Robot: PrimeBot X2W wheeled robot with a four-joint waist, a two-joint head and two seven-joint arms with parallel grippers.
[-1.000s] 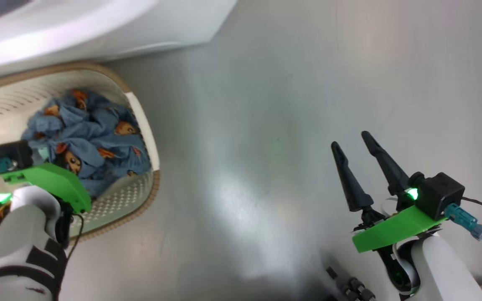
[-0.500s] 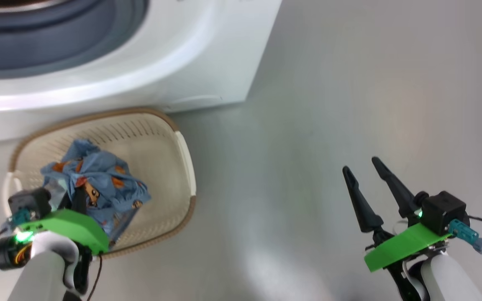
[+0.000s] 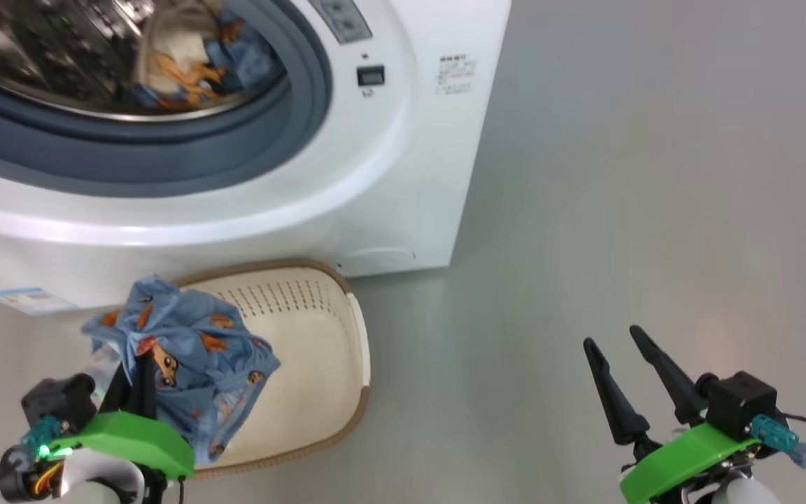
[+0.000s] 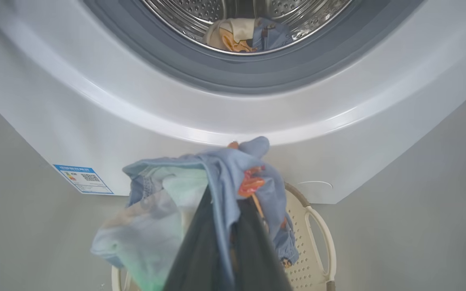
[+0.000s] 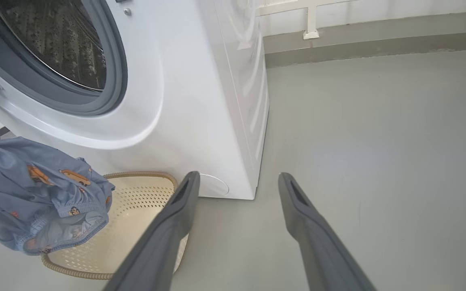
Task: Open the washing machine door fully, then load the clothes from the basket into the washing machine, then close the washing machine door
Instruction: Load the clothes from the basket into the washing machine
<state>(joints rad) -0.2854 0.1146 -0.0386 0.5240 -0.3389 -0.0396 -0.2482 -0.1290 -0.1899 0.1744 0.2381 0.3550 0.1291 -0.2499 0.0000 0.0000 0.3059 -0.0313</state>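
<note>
The left jaws clamp a blue printed garment (image 3: 200, 357) hanging just above the basket (image 3: 312, 378) beneath them. The drum (image 3: 39, 42) of the washing machine (image 3: 389, 196), clothes (image 3: 186, 56) already inside, lies open ahead. The right jaws stand wide apart over the floor (image 3: 620, 175), holding nothing.

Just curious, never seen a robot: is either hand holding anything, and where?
Left hand pinches a blue cloth garment printed with orange figures by a bunched fold; right hand holds nothing.

Washing machine (image 3: 389, 175) is standing open, cream and blue clothes (image 3: 193, 56) lying in its drum (image 4: 184, 12). Blue orange-printed garment (image 3: 186, 357) is hanging bunched over the cream basket (image 3: 298, 329) at its foot.
</note>
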